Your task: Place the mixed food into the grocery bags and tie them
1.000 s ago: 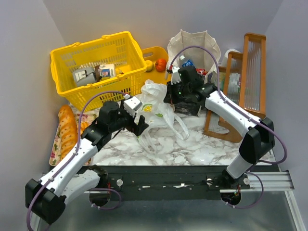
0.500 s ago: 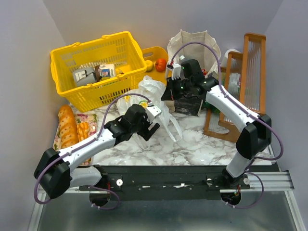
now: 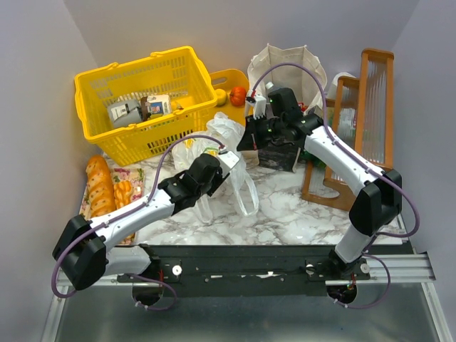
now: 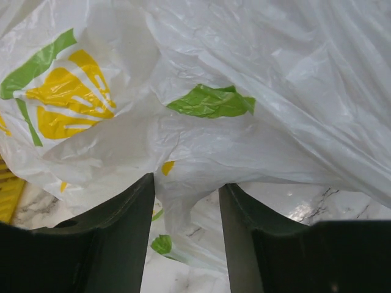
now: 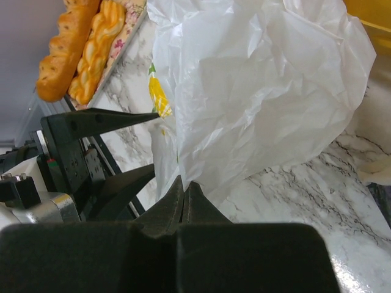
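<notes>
L gripper point(image 4: 186, 183): fingers apart, fold of plastic bag point(image 4: 244, 73) in the gap; bottom centre of its wrist view.
R gripper point(image 5: 184, 186): fingers closed, tips pinching bag's edge.
Bag pos.: centre of top view, on marble table point(image 3: 285, 214), betw. both grippers.
Tote point(image 3: 285, 60): upper centre-right, upright.
Orange point(image 3: 237, 95): upper centre, betw. yellow basket point(image 3: 142, 85) & tote.

Two bags point(image 3: 226, 135) point(image 3: 285, 64), two yellow baskets point(image 3: 142, 78) point(image 3: 229, 76), two loaves point(image 3: 98, 187) point(image 3: 122, 192)
</notes>
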Controlling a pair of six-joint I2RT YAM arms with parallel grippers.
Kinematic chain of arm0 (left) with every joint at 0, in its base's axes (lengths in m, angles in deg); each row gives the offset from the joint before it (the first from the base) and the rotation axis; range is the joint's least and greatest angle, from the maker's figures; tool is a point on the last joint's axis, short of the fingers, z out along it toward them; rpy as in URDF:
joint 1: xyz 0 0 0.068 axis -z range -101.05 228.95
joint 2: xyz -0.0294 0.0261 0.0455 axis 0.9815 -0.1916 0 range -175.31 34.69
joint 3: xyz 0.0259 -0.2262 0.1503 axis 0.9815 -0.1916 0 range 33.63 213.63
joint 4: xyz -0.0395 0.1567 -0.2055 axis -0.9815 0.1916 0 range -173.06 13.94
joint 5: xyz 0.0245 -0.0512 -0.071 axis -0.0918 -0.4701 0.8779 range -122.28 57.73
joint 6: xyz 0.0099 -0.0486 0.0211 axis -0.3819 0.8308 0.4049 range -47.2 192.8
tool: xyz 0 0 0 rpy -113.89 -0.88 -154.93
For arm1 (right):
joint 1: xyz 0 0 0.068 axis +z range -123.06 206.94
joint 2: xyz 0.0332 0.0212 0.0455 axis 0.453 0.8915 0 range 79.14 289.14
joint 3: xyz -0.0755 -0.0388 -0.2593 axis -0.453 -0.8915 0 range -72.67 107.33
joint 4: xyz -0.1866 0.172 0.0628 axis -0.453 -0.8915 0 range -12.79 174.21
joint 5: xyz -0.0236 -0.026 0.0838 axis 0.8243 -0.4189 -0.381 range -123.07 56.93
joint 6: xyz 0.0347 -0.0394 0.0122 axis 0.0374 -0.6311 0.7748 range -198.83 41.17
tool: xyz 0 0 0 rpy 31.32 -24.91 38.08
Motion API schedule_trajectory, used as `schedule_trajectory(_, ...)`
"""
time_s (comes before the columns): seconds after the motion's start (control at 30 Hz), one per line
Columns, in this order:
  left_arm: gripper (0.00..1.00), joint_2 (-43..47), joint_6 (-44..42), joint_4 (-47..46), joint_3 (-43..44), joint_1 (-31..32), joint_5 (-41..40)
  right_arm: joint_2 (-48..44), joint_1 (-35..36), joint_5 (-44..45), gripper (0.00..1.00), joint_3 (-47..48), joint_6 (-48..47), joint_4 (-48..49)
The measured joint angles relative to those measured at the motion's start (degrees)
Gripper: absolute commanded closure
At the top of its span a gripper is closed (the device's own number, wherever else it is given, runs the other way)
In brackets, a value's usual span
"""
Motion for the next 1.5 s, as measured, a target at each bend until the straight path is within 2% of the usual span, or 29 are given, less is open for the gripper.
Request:
schedule_trajectory(0.03,0.82,-0.02,0.11,-0.02,0.02,0.0,0.28,0.0,0.0,-0.02,0.99,0.02,0.0,0.0)
schedule_trajectory(0.07,0.9,0.0,0.24,-0.02,0.02,0.0,0.72,0.0,0.0,-0.07,0.98,0.04,0.0,-0.02)
schedule_trajectory(0.13,1.0,0.09,0.66,0.07,0.09,0.0,2.01,0.0,0.0,-0.22,0.88,0.55,0.02,-0.63)
schedule_trajectory(0.17,1.0,0.22,0.46,0.2,0.17,0.0,2.71,0.0,-0.02,-0.35,0.69,0.98,0.11,-0.94)
schedule_trajectory(0.23,1.0,1.11,1.46,1.22,0.81,0.0,4.39,0.0,-0.02,-0.63,0.5,2.6,0.39,-1.7)
schedule_trajectory(0.27,1.0,1.9,2.1,1.84,1.44,-0.02,5.25,0.0,-0.02,-0.83,0.35,3.65,0.44,-2.12)
schedule_trajectory(0.37,1.0,5.27,5.7,3.74,4.87,-0.96,9.2,-0.7,-0.02,-1.62,0.21,6.69,0.68,-2.69)
schedule_trajectory(0.47,1.0,8.09,10.12,4.46,8.5,-4.11,14.29,-2.89,-0.13,-2.27,0.17,8.72,1.4,-3.15)
schedule_trajectory(0.53,1.0,9.51,14.19,4.48,10.4,-8.46,18.67,-5.31,-0.26,-2.29,0.17,9.44,1.97,-3.08)
schedule_trajectory(0.67,1.0,10.29,22.05,4.52,10.49,-15.23,26.6,-12.17,-0.39,-0.24,0.1,9.31,3.56,-2.89)
schedule_trajectory(0.73,1.0,10.16,24.87,4.66,10.23,-16.5,29.68,-16.22,-0.72,2.14,0.09,8.55,4.26,-2.49)
schedule_trajectory(0.83,1.0,10.14,30.12,4.55,9.77,-18.18,34.91,-23.08,-1.11,6.43,0.13,5.79,5.03,-0.92)
schedule_trajectory(0.9,1.0,10.19,33.35,3.34,9.05,-19.39,37.83,-28.48,-1.25,8.48,0.22,1.64,5.49,1.68)
schedule_trajectory(0.97,1.0,10.27,36.81,1.7,8.13,-20.31,40.39,-33.24,-1.38,8.61,0.3,-5.11,6.21,5.9)
schedule_trajectory(1.1,1.0,10.47,43.25,-2.34,6.62,-21.24,44.68,-39.65,-1.38,5.49,0.34,-20.85,9.46,15.39)
schedule_trajectory(1.17,1.0,10.47,44.76,-3.48,6.47,-21.35,45.94,-39.32,-0.87,3.37,0.34,-27.1,10.99,18.47)
schedule_trajectory(1.27,1.0,10.47,45.99,-4.68,6.14,-21.44,47.36,-34.84,1.16,2.1,0.31,-31.32,11.61,20.83)
schedule_trajectory(1.5,1.0,10.47,45.33,-4.52,5.44,-21.75,49.03,-29.16,3.45,1.31,0.25,-29.79,10.84,22.64)
